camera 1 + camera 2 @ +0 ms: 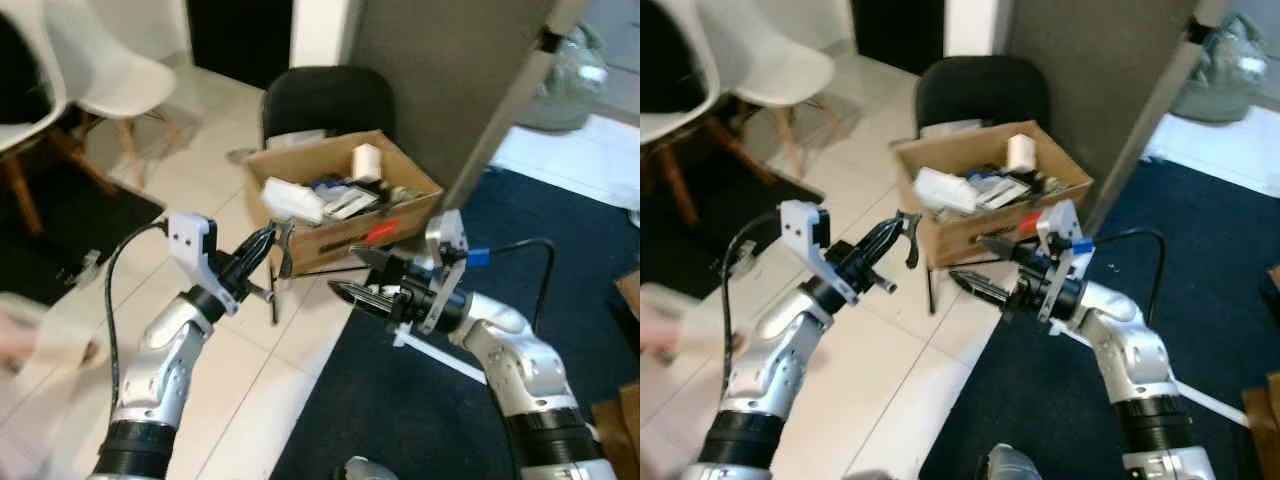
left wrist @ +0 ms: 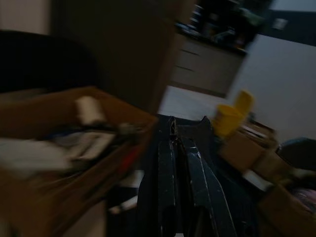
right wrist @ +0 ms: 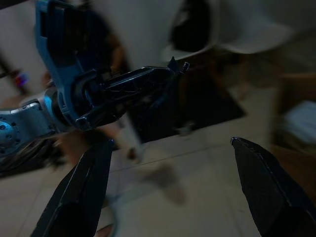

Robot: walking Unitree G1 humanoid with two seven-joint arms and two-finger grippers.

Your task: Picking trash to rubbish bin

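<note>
An open cardboard box (image 1: pixel 331 243) stands on a black chair ahead, holding trash: a white crumpled piece (image 1: pixel 292 198), a white roll (image 1: pixel 367 160) and several papers. My left gripper (image 1: pixel 279 234) is raised just in front of the box's left corner; in the left wrist view its fingers (image 2: pixel 173 148) are closed on a dark grey, forked piece. My right gripper (image 1: pixel 344 271) hovers low before the box's front wall, and its fingers (image 3: pixel 86 187) stand wide open and empty in the right wrist view.
The black chair's back rises right behind the box against a grey partition (image 1: pixel 450 70). White chairs (image 1: pixel 110 70) are at the far left. Dark blue carpet (image 1: pixel 580 260) covers the right side and pale tiles (image 1: pixel 260 380) the middle. A blurred pale shape (image 1: pixel 20 335) sits at the left edge.
</note>
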